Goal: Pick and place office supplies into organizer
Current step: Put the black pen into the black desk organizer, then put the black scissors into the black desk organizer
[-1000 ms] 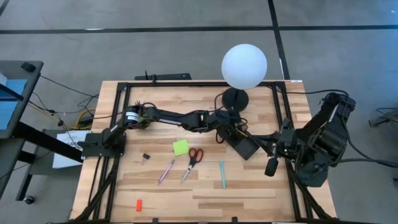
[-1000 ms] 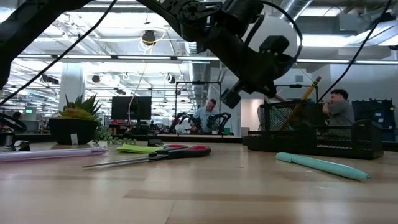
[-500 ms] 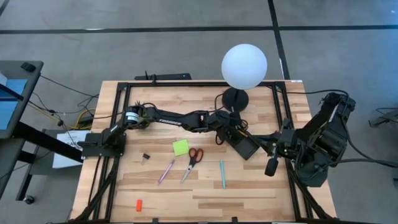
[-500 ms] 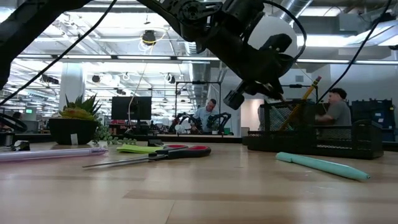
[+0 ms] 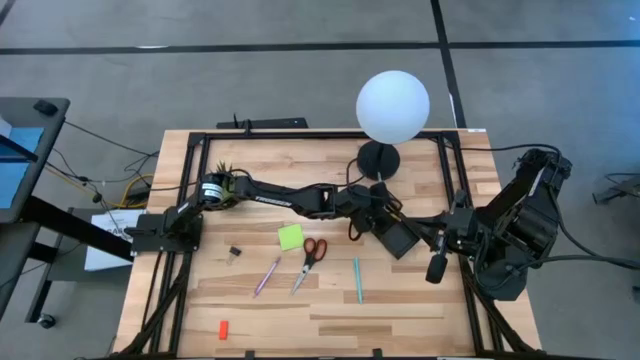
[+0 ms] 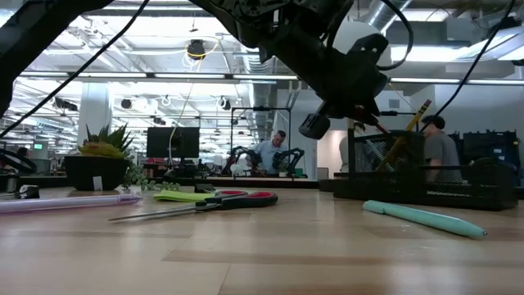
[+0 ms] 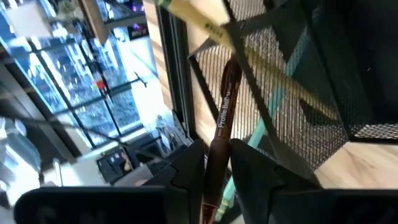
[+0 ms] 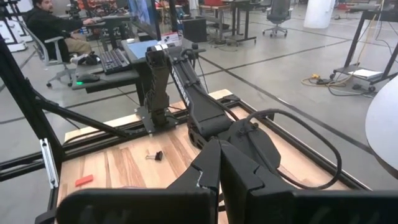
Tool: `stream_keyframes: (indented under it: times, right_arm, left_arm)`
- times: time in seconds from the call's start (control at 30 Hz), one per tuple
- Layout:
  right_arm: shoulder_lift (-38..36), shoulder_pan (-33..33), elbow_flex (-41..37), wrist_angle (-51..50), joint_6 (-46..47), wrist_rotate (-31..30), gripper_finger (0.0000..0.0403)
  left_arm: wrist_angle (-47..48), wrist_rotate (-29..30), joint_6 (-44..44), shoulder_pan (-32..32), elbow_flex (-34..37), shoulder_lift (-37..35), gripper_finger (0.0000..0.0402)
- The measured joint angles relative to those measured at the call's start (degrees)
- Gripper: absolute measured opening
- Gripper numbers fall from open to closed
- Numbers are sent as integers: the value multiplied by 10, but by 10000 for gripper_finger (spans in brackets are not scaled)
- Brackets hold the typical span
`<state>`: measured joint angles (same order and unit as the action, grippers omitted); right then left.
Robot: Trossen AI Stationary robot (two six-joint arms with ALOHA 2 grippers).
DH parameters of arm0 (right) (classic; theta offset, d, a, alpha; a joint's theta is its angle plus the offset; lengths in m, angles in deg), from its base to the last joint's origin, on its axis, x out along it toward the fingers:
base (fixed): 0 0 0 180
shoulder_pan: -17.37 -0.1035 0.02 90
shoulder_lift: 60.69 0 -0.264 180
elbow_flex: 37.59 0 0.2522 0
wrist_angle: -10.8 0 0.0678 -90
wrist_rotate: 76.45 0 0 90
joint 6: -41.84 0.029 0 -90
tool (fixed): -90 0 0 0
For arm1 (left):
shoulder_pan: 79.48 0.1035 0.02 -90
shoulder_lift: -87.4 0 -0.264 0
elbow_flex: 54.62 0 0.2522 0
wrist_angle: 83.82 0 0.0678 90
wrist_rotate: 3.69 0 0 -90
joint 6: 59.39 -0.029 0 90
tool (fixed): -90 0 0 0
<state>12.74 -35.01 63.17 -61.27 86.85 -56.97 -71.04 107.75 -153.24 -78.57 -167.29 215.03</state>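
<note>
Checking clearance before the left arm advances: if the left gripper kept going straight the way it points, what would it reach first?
Probably the organizer: the left gripper points its dark pen at the mesh wall, right ahead, though depth is unclear.

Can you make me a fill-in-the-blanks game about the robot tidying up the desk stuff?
1. The left tool has a dark ____ between its fingers, by the black mesh organizer.
2. The handles of the scissors lying on the table are ____.
3. The big round lamp at the back of the table is ____.
4. The sticky-note pad beside the scissors is lime-____.

Missing words: pen; red; white; green
</note>
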Motion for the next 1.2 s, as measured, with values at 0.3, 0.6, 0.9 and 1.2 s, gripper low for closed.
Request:
stream_keyframes:
  times: [0.3,0.6,0.9,1.2]
  right_arm:
    - [0,0,0,3,0,2,0]
    - [0,0,0,14,1,2,0]
    - [0,0,0,14,-4,2,0]
    - [0,0,0,14,-4,2,0]
  left_arm:
    - [18,30,15,-2,0,0,71]
    - [20,6,18,-3,0,0,71]
    - [-4,18,22,-5,0,0,86]
    - [-14,15,57,-5,0,0,92]
